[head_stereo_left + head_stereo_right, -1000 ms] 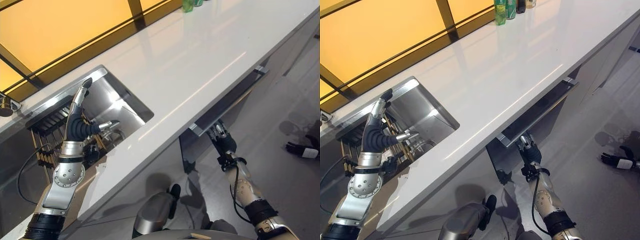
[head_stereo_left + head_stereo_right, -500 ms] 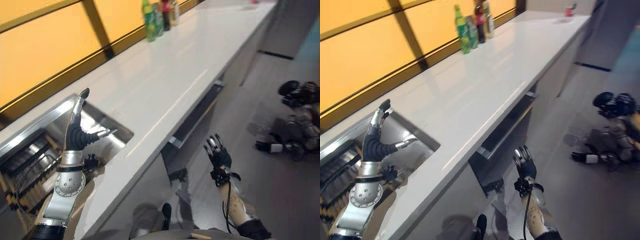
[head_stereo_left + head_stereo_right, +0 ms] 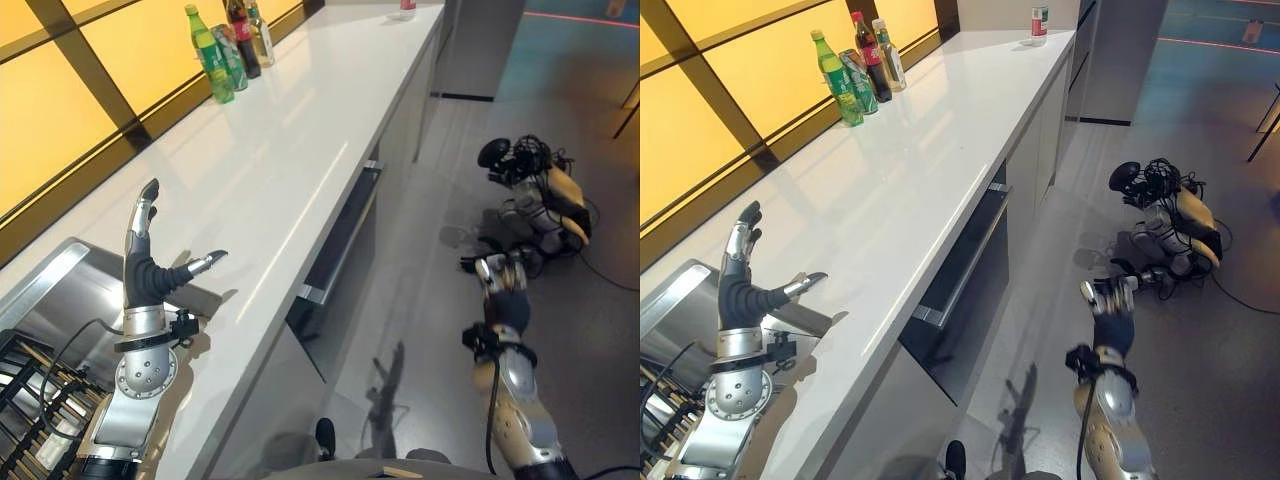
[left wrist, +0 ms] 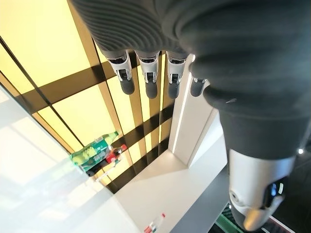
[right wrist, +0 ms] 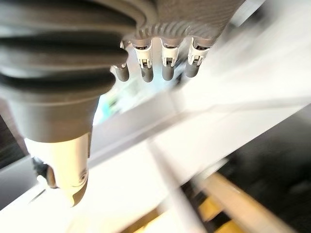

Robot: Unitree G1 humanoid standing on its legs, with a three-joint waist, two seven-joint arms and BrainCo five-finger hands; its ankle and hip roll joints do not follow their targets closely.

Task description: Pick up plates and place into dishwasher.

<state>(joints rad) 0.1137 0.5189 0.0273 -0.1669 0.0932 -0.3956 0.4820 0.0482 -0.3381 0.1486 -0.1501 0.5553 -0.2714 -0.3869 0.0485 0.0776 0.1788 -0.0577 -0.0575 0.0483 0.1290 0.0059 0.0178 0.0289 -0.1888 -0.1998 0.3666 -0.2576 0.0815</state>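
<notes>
Plates: none spotted | both hands spread open, empty | dishwasher barely ajar under counter, might fumble door

Left hand raised upright, fingers straight, thumb out, right hand lifted, fingers extended, holding nothing

1. We see a long white desk with a glossy top running away from us.
2. Behind it stand amber-lit window panes split by dark frames.
3. A steel sink is sunk into the near end of the desk.
4. Bottles cluster by the window, and a can stands at the far end.
5. The floor is grey and speckled, with a heap of dark equipment and cables on it.
</notes>
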